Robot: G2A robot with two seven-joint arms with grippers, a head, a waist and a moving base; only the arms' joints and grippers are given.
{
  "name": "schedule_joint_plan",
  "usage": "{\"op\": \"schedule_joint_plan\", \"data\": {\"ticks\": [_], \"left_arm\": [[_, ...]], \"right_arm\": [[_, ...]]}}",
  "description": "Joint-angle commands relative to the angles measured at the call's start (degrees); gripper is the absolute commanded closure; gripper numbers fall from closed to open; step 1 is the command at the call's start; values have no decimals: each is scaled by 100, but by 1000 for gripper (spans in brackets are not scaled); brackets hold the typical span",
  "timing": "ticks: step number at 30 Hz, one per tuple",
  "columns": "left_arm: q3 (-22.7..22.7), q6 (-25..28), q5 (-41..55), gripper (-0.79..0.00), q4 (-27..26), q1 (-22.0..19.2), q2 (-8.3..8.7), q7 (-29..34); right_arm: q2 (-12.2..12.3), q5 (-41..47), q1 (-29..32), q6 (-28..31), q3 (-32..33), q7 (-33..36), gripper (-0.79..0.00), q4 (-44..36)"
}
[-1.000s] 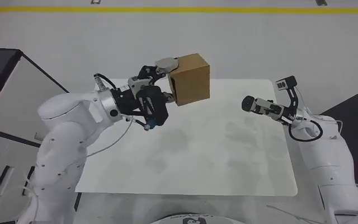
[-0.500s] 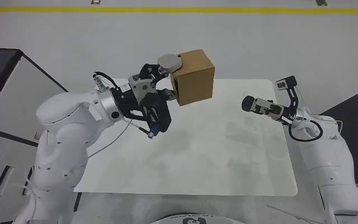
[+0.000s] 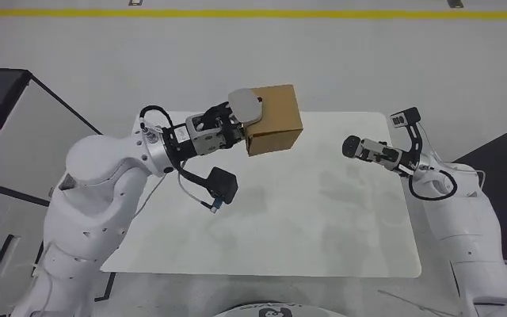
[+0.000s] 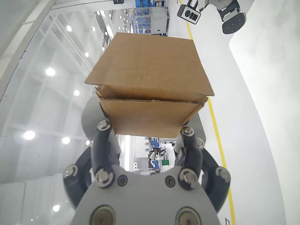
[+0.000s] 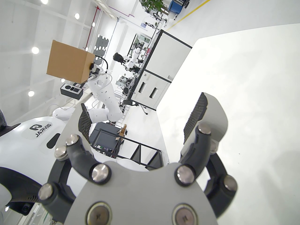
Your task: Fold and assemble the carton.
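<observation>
Above table (image 3: 317, 206), carton (image 3: 276, 120), flap-end toward L jaws

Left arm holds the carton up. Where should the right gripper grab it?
Likely the carton by its free edge opposite the left gripper, approached from the right arm's side: that end hangs clear, and the right gripper is open.

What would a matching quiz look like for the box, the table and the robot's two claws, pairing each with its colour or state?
Things:
1 carton
2 left gripper
3 right gripper
4 table

Colours or states:
A white and flat
B open, holding nothing
C brown, held in the air
D shut on the carton's edge

Pairs: 1-C; 2-D; 3-B; 4-A
</observation>
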State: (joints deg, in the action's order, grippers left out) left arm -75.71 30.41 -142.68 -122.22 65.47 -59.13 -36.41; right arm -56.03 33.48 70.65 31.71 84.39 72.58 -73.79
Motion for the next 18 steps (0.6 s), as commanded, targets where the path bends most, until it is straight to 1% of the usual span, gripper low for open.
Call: {"op": "schedule_joint_plan", "data": {"ticks": [1,4,5,6,7,8,10,15,18], "left_arm": [[1,3,0,0,-1,-2,-1,2],[1,3,0,0,-1,-2,-1,2],[-4,-127,46,0,-22,22,-6,59],[7,-367,-178,0,-98,-6,5,15],[59,-544,-473,0,-83,-13,26,-148],[61,-733,-559,0,-36,-9,32,-191],[45,-1202,-554,0,42,-10,28,-246],[19,-2065,-748,0,48,-108,32,-396],[43,-2451,-926,0,78,-156,34,-469]], "right_arm": [[0,0,0,0,0,0,-785,0],[0,0,0,0,0,0,-785,0],[0,0,0,0,0,0,-785,0],[0,0,0,0,0,0,-785,0],[0,0,0,0,0,0,-785,0],[0,0,0,0,0,0,-785,0],[0,0,0,0,0,0,-785,0],[0,0,0,0,0,0,-785,0],[0,0,0,0,0,0,-785,0]]}}
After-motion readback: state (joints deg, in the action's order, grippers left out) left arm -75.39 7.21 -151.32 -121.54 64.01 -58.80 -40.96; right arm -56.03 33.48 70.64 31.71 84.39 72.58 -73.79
